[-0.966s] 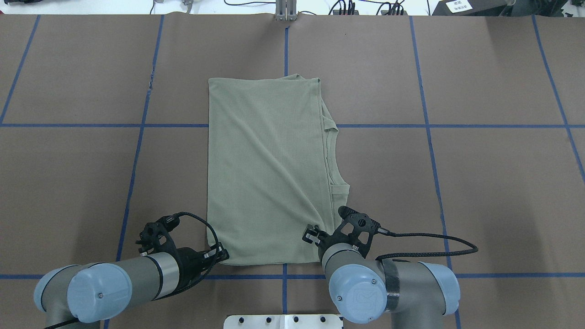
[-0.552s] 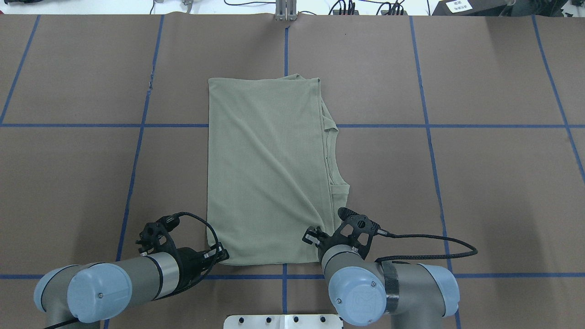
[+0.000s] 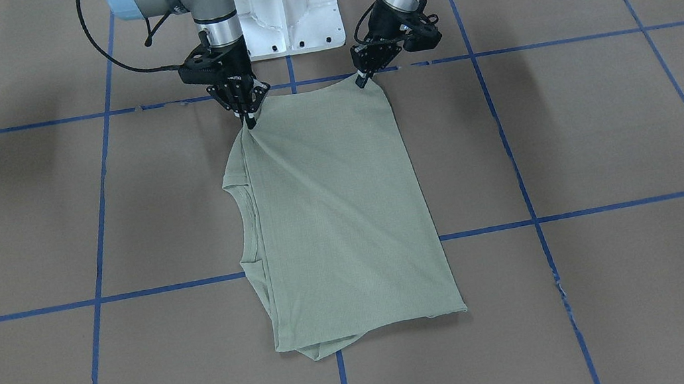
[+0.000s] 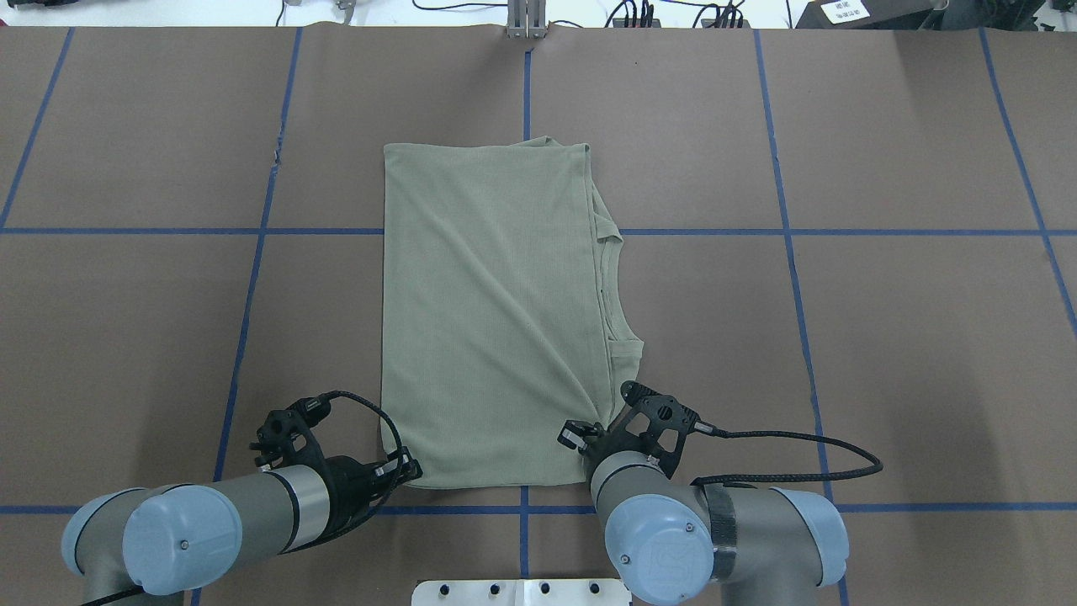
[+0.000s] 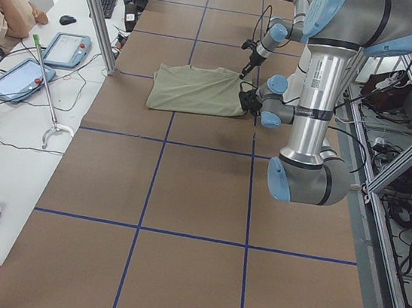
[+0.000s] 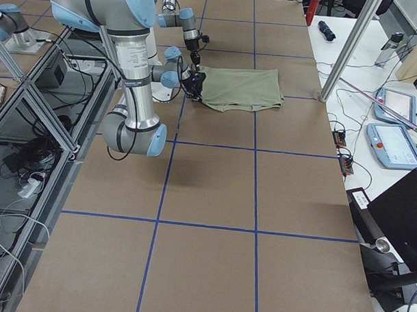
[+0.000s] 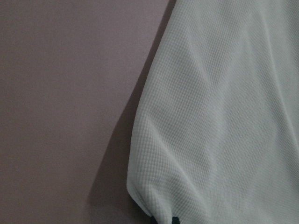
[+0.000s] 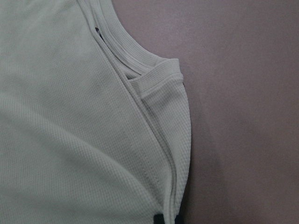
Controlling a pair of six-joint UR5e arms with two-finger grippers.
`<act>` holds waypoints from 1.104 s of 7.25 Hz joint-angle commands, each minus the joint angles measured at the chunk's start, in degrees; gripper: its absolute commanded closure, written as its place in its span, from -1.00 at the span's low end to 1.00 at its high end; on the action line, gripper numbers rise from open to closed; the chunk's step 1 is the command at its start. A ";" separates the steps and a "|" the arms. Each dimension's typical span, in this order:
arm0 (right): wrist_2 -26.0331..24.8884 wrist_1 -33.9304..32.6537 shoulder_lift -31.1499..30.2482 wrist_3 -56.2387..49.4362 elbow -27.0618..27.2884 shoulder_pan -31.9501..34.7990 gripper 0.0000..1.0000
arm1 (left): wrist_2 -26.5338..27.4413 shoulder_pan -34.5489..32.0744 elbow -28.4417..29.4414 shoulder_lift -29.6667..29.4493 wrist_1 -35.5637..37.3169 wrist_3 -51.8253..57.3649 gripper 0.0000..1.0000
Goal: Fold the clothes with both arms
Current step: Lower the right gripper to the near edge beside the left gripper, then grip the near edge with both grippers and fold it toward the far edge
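The sage-green shirt [image 4: 488, 311] lies folded into a tall rectangle in the middle of the table, with its round collar [image 4: 610, 278] showing along its right edge. My left gripper [image 4: 410, 470] is at the near left corner and is shut on the hem; in the front-facing view it is on the right [image 3: 360, 79]. My right gripper [image 4: 580, 438] is shut on the near right corner, and wrinkles run toward it [image 3: 249, 119]. Both wrist views show the fabric [image 7: 224, 116] [image 8: 70, 116] close up, its edge slightly raised off the table.
The brown table cover [image 4: 883, 337] carries blue tape lines. The white pedestal base [image 3: 286, 7] stands between the arms at the near edge. A metal clamp [image 4: 527, 21] sits at the far edge. A seated person [image 5: 5, 2] and tablets [image 5: 66, 48] are beside the table.
The right arm has shifted very slightly at its elbend and wrist; both grippers stay at the shirt's near corners. The shirt has not visibly moved.
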 commanded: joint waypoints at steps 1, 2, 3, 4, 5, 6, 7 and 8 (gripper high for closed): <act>0.08 -3.76 -0.16 -0.33 7.36 0.22 1.00 | -2.11 -0.71 -7.88 2.46 3.22 0.59 1.00; 0.17 -11.19 0.02 -0.33 14.98 -1.35 1.00 | -5.95 -0.71 -18.56 2.83 14.91 0.59 1.00; 0.26 -19.18 0.28 -0.33 23.67 -3.19 1.00 | -8.25 -0.71 -28.93 2.22 25.64 0.59 1.00; 0.60 -24.39 0.81 -0.42 28.89 -3.82 1.00 | -10.97 -0.71 -35.04 1.61 32.45 0.59 1.00; 0.61 -24.53 1.68 -0.51 28.16 -3.91 1.00 | -11.43 -1.84 -33.53 -0.58 33.56 0.76 1.00; 0.61 -24.36 2.65 -2.95 24.67 -1.74 1.00 | -11.26 -3.16 -30.21 -3.30 33.66 5.81 1.00; 1.04 -22.79 5.96 -7.41 20.80 2.29 1.00 | -11.70 -7.61 -27.57 -4.63 33.75 11.43 1.00; 3.83 -19.21 6.34 -9.80 17.29 6.50 1.00 | -11.79 -11.22 -26.85 -4.55 33.84 16.01 1.00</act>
